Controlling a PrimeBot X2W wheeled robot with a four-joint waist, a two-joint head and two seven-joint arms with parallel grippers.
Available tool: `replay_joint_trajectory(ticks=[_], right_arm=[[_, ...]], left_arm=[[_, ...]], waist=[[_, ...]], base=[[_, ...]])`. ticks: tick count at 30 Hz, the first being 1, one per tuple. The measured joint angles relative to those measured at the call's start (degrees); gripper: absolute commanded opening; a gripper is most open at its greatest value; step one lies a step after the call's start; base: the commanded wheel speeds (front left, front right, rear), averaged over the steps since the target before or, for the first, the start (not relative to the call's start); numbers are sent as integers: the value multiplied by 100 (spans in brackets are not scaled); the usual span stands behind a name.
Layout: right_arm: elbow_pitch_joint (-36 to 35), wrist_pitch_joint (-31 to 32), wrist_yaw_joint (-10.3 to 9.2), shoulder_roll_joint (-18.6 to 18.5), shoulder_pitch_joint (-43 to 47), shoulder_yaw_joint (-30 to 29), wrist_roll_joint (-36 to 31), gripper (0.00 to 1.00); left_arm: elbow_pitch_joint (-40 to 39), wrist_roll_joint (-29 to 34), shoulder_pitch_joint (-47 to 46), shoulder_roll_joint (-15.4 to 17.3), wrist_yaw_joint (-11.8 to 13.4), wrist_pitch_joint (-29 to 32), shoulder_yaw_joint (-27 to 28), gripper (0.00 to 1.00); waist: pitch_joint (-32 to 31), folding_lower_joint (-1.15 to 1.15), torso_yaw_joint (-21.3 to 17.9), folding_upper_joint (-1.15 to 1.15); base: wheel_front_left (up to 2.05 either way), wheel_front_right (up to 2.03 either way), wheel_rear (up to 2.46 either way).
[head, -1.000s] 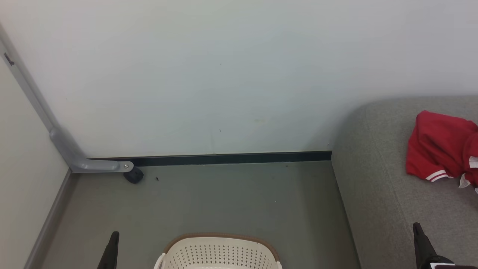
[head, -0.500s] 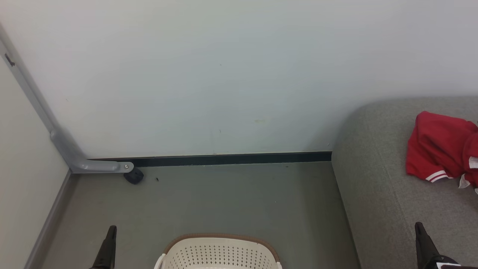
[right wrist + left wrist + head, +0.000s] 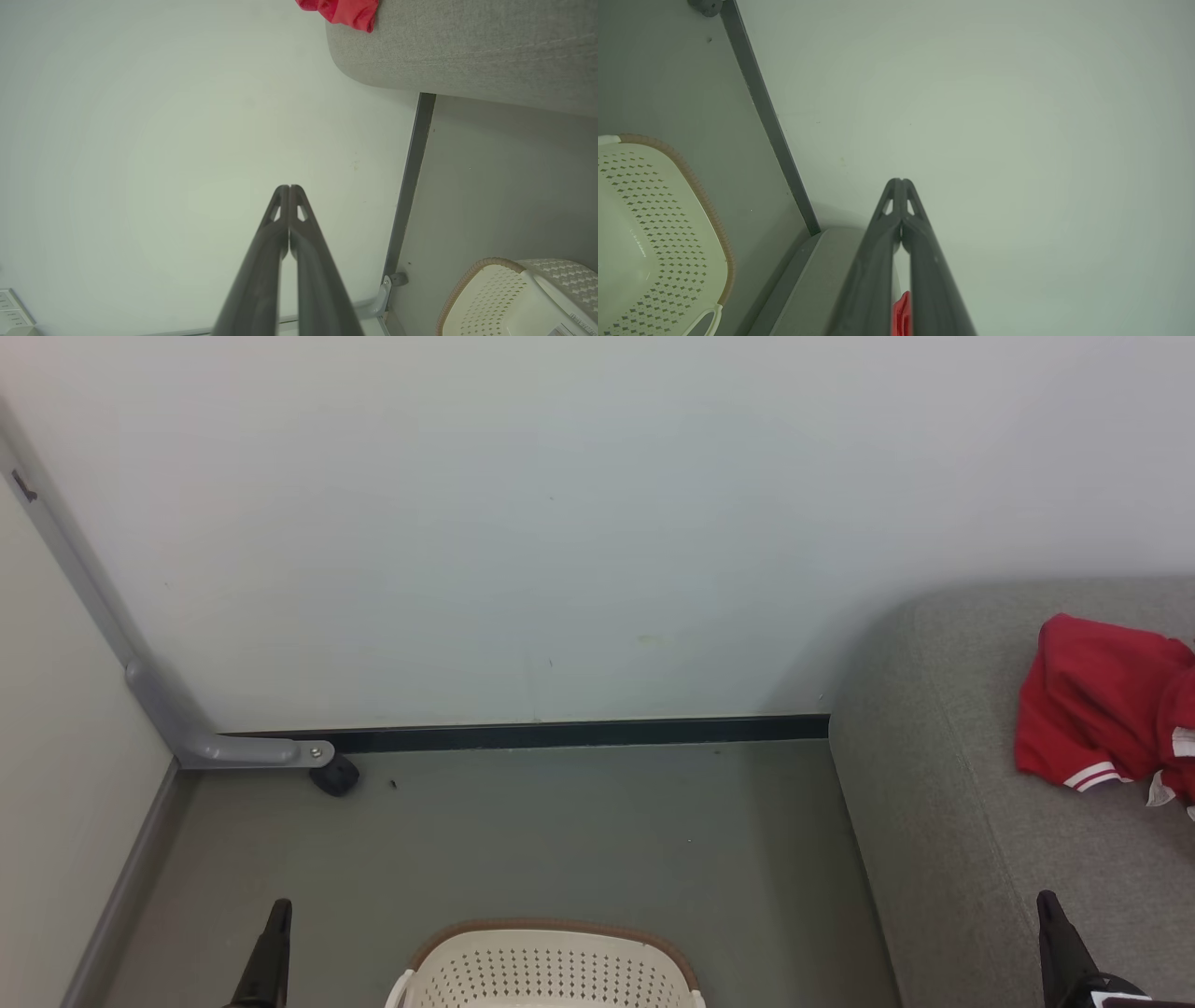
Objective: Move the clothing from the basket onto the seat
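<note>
- We are holding our left gripper [image 3: 900, 181] at the lower left of the head view, its two fingers pressing together at the tips and gripping nothing.
- We are holding our right gripper [image 3: 289, 187] at the lower right, fingers likewise meeting, with nothing between them.
- The red clothing [image 3: 1102, 709] is lying crumpled on the grey sofa seat [image 3: 943, 821] at the right edge, white-striped cuff showing.
- The cream perforated basket [image 3: 551, 975] is standing on the floor [image 3: 560, 840] at bottom centre, well apart from the clothing.

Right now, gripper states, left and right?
Left gripper: closed, holding nothing.
Right gripper: closed, holding nothing.
</note>
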Motion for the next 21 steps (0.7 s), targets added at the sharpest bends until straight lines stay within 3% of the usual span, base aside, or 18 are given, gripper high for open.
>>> replay_joint_trajectory(ticks=[21], right_arm=[[-2,0,0,1,-4,1,0,0]], left_arm=[[-2,-1,0,-1,0,0,-1,0]], waist=[[1,0,0,0]], base=[[0,0,0]])
